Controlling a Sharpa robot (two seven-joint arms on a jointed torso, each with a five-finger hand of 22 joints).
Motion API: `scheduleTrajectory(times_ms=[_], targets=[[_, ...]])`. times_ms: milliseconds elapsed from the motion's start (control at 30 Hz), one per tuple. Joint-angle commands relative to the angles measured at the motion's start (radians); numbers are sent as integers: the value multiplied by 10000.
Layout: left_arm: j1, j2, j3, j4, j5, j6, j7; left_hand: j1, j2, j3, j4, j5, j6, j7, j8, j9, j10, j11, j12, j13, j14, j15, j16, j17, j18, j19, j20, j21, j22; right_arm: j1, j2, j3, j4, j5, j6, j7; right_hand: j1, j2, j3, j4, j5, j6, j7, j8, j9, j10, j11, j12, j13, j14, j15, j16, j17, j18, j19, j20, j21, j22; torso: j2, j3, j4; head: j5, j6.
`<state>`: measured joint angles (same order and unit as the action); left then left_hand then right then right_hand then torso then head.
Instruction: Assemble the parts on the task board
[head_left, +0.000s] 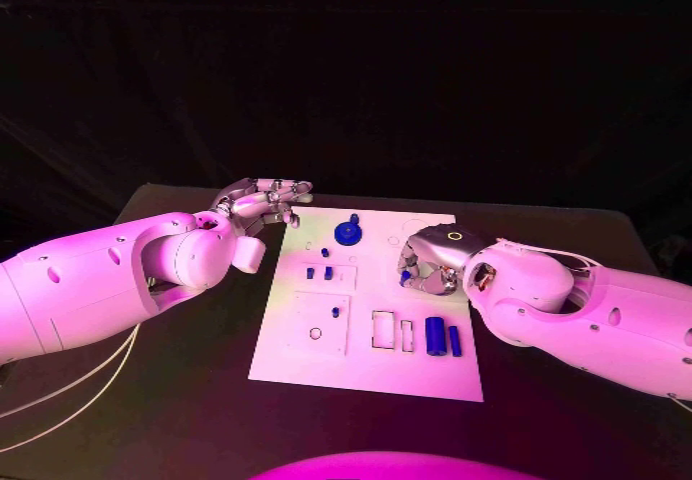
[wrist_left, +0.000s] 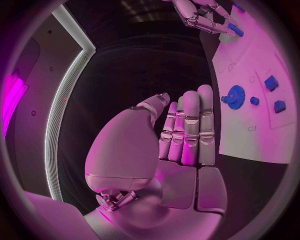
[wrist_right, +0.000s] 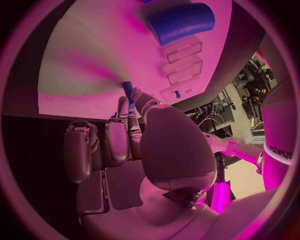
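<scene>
Right hand (head_left: 430, 268) hovers low over the white task board's (head_left: 289, 355) middle, pinching a small blue part (wrist_right: 127, 90) in its fingertips, likely for seating. Left hand (head_left: 264, 203) waits off the far-left corner, fingers straight, holding nothing. Smooth blue cylinders (head_left: 436, 336) lie near-right; a toothed blue gear (head_left: 348, 233) sits far.

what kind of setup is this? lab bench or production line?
Most likely a lab test bench, not a line: a lone white task board with small blue parts on a black table, dark backdrop behind, and cables and equipment at the edge of the right wrist view.
</scene>
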<state>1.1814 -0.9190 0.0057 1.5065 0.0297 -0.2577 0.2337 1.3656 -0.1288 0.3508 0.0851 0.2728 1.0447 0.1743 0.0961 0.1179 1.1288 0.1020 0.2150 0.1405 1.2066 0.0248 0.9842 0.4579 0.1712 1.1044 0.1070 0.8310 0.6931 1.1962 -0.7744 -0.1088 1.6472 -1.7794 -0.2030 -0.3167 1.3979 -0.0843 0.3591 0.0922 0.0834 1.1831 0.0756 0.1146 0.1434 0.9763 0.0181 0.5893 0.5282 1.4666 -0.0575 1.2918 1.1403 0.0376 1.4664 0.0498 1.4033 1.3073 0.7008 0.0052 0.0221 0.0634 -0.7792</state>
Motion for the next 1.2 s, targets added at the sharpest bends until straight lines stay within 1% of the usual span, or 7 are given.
scheduleTrajectory(times_ms=[33, 133, 400, 767, 1033, 1200], targets=[[2, 7, 4, 1, 8, 182, 4, 6, 120, -53, 6, -12, -69, 31, -5, -17, -87, 9, 26, 6, -76, -20, -62, -14, 133, 21, 52, -67, -16, 6, -71, 8, 20, -52, 83, -129, -135, 74, 170, 14, 12, 45, 23, 16, 239, -110, 91, -485, -401, 303, 108, -114, -88, -50, 514, 65, -105, 2198, 5, 15, -2, -8, -4], [2, 9, 3, -2, 8, 182, -10, 3, 123, -56, 10, -13, -73, 33, -5, -18, -93, 11, 28, 6, -78, -18, -64, -16, 133, 21, 53, -71, -18, 6, -123, 8, 39, 2, 110, -126, -254, 3, 360, -37, -9, 29, 87, -49, 330, 147, 175, -1117, -1013, 289, 182, -171, -163, -34, 491, 149, -183, 2179, 1, 8, -4, -17, -10], [2, 6, -1, 3, 8, 167, -38, -3, 134, -60, 19, -12, -78, 36, -4, -18, -101, 14, 30, 6, -82, -16, -67, -19, 133, 21, 54, -77, -22, 5, -208, 8, 64, 85, 110, -115, -365, -30, 516, -113, -21, -12, 127, -159, 418, 438, 211, -1609, -1513, 288, 209, -182, -173, -27, 483, 188, -220, 2172, 7, 8, -8, -57, 3], [2, -1, -3, 11, 8, 162, -75, -3, 134, -60, 19, -12, -78, 36, -4, -18, -101, 14, 30, 6, -82, -16, -67, -19, 133, 21, 54, -77, -22, 5, -165, 8, 27, 404, -148, 56, -529, 0, 761, -179, -28, -58, 159, -355, 568, 1201, 233, -2632, -2358, 276, 216, -239, -242, -35, 505, 203, -179, 2184, 8, -8, 16, -92, 22], [2, -15, -4, 11, 8, 155, -105, -3, 134, -60, 19, -12, -78, 36, -4, -18, -101, 14, 30, 6, -82, -16, -67, -19, 133, 21, 54, -77, -22, 5, -196, 8, 65, 596, -482, 184, -539, 24, 832, -229, -13, 2, 146, -381, 644, 1531, 215, -2977, -2605, 259, 208, -305, -327, -49, 531, 198, -104, 2203, 2, -5, 6, -82, 16], [2, -15, -4, 2, 8, 152, -118, -3, 149, -62, 27, -11, -84, 37, -1, -19, -111, 15, 36, 7, -87, -14, -71, -24, 132, 21, 55, -86, -28, 7, -276, 14, 200, 706, -642, 234, -534, 28, 849, -253, 0, 33, 147, -379, 672, 1632, 203, -3069, -2668, 254, 204, -329, -355, -53, 540, 192, -79, 2209, -3, -1, 12, -81, 18]])
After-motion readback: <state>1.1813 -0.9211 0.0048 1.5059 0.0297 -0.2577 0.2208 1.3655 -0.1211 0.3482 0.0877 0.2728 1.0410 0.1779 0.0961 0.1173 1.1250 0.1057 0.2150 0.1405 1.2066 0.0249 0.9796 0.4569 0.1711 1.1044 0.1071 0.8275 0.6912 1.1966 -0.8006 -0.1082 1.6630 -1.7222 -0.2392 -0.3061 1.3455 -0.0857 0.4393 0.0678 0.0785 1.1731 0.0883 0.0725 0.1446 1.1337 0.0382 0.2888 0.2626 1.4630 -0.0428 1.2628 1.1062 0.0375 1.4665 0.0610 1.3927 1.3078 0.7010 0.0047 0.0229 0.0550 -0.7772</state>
